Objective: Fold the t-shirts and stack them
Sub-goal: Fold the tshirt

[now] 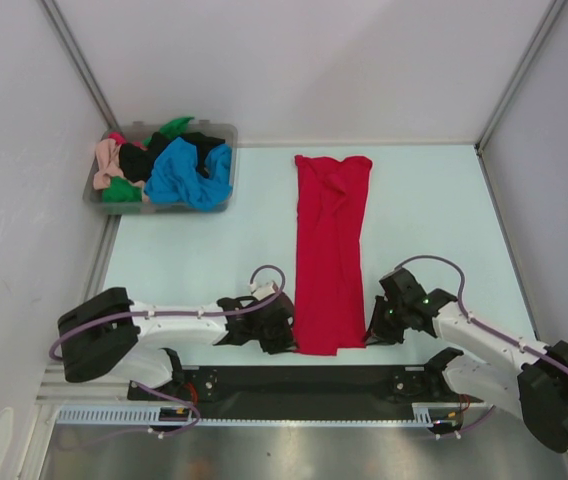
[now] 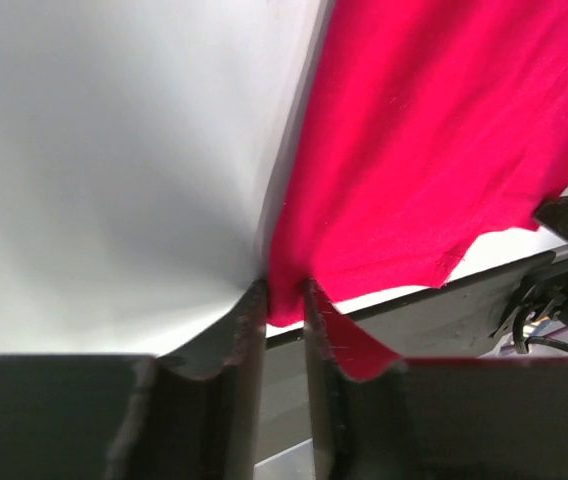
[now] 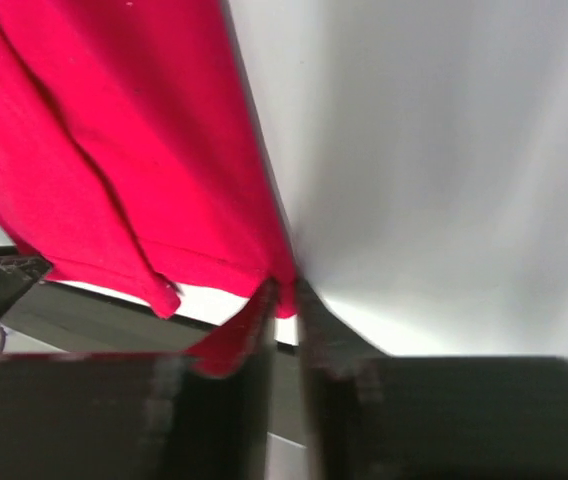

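The red shirt (image 1: 330, 250) lies on the table (image 1: 184, 260) as a long narrow strip. Its long axis runs straight away from the arms toward the back wall, with the near hem right at the table's front edge.

The two claws sit at that near end, one on each corner. The left claw (image 1: 280, 332) is on the left corner and the right claw (image 1: 374, 328) on the right, so neither arm is nearer than the other. In each wrist view the fingers are pinched almost together with a fold of red cloth caught between them, so I take both to be closed on the hem.

The rest of the shirt stretches away from the claws, lying flat with a few soft creases toward the far end. My guess is that the next move carries this near end up and over toward the far end, halving the strip along its length. Both arms would need to travel together to keep the hem square.

The other shirts (image 1: 174, 168) sit heaped in the bin (image 1: 222, 127) at the far left, well apart.
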### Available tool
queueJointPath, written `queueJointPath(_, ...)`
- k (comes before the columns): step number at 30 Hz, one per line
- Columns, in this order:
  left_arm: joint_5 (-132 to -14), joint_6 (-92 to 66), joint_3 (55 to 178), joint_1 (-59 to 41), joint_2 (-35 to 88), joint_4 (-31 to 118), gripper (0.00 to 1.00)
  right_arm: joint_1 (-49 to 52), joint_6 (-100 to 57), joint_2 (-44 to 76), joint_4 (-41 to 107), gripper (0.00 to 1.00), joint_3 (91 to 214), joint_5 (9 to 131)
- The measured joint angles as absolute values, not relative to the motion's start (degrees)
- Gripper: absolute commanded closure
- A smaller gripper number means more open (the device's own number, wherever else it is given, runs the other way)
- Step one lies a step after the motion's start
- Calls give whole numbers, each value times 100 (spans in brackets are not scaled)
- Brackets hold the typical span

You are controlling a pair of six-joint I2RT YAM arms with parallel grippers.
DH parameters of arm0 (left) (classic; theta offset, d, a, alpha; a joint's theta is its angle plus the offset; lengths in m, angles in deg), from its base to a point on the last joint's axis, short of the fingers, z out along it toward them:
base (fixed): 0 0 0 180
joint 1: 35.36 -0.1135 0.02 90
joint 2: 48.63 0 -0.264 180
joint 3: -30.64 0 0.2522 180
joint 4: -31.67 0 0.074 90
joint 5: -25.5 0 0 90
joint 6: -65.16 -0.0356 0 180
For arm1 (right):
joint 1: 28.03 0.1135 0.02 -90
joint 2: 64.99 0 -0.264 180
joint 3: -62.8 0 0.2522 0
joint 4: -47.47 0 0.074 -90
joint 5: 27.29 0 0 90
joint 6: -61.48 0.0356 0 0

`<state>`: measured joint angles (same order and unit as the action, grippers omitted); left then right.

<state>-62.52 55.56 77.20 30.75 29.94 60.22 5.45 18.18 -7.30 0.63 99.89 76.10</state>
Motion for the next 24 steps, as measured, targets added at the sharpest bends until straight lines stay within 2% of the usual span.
queueJointPath(2, -6274, 5554, 7720, 3070, 3031, 5974, 92, 580, 1809, -686, 100, 100, 9945, 7612)
queueJointPath(4, -6307, 5525, 7720, 3061, 3079, 5941, 100, 606, 1800, -680, 133, 100, 9926, 7614)
queueJointPath(17, -6523, 5464, 7696, 3050, 3033, 5954, 100, 925, 1798, -1117, -86, 100, 9757, 7666)
queueJointPath(18, -6537, 5453, 7696, 3050, 3022, 5974, 90, 945, 1798, -1165, -152, 100, 9749, 7673)
queueJointPath(20, -6580, 5346, 7702, 3046, 3004, 6039, 67, 969, 1805, -1239, -291, 75, 9749, 7673)
queueJointPath(21, -6602, 5263, 7731, 3037, 3002, 6122, 47, 975, 1818, -1257, -344, 65, 9753, 7671)
queueJointPath(22, -6657, 5187, 7792, 3005, 2991, 6229, 40, 977, 1811, -1253, -475, 53, 9805, 7671)
queueJointPath(24, -6687, 4935, 8048, 2878, 2891, 6472, 28, 980, 1763, -1163, -844, 40, 10094, 7671)
